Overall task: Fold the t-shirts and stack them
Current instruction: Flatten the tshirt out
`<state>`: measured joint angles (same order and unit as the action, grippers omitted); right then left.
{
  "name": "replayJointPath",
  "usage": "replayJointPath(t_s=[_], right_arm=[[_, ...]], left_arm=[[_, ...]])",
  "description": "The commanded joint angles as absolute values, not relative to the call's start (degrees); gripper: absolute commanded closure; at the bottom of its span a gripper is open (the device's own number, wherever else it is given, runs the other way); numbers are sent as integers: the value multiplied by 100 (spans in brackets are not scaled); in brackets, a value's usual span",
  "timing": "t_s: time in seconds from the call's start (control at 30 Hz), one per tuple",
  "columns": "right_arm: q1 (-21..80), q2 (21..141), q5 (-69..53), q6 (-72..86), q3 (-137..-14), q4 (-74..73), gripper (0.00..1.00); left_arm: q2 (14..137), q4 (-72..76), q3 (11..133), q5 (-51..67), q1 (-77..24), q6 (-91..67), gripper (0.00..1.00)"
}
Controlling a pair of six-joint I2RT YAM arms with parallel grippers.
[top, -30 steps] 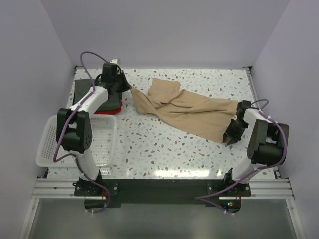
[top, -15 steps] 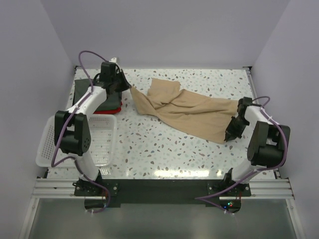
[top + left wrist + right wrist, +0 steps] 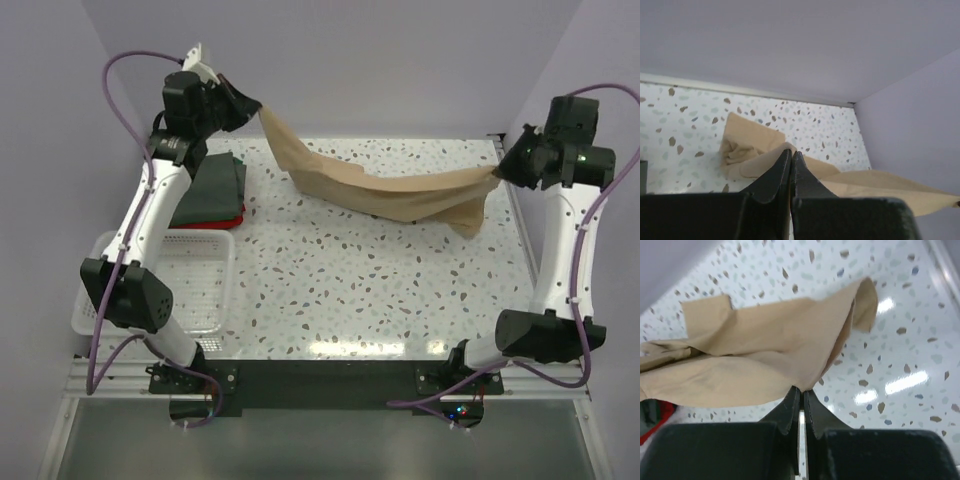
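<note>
A tan t-shirt (image 3: 380,190) hangs stretched in the air between both arms, sagging in the middle over the table. High at the back left, my left gripper (image 3: 256,106) is shut on one corner of it; the cloth (image 3: 750,150) shows just past the closed tips (image 3: 791,151). At the far right my right gripper (image 3: 497,172) is shut on the other end, and the tan cloth (image 3: 765,350) spreads from its pinched tips (image 3: 801,388). A dark grey-green t-shirt (image 3: 212,188) lies folded at the left on a red one (image 3: 232,222), of which only an edge shows.
A white mesh basket (image 3: 190,280) stands at the near left beside the left arm. The speckled tabletop (image 3: 350,290) lies between the arms. Purple walls enclose the back and both sides.
Both arms have risen, lifting the tan t-shirt off the table and pulling it taut between them. The right gripper closed on its end during this.
</note>
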<state>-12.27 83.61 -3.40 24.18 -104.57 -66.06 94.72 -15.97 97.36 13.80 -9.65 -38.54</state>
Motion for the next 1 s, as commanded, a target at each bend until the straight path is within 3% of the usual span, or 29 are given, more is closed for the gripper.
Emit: replayJointPath(t_s=[0.0, 0.17, 0.53, 0.73, 0.97], right_arm=[[-1222, 8218, -36, 2338, -11748, -7241, 100], [-1213, 7920, 263, 2303, -13216, -7191, 100], [-1213, 6838, 580, 2504, -13825, -6162, 100], [-1222, 6943, 484, 2601, -13124, -5801, 100], [-1222, 7532, 536, 2636, -12437, -5547, 100]], left_arm=[[8983, -1371, 10528, 1529, -905, -4271, 100], [8326, -1170, 10986, 1328, -905, -4613, 100], [7102, -914, 11311, 677, -914, -4799, 100], [7321, -712, 11163, 834, -905, -4860, 100], [8647, -360, 11090, 1651, -923, -4975, 100]])
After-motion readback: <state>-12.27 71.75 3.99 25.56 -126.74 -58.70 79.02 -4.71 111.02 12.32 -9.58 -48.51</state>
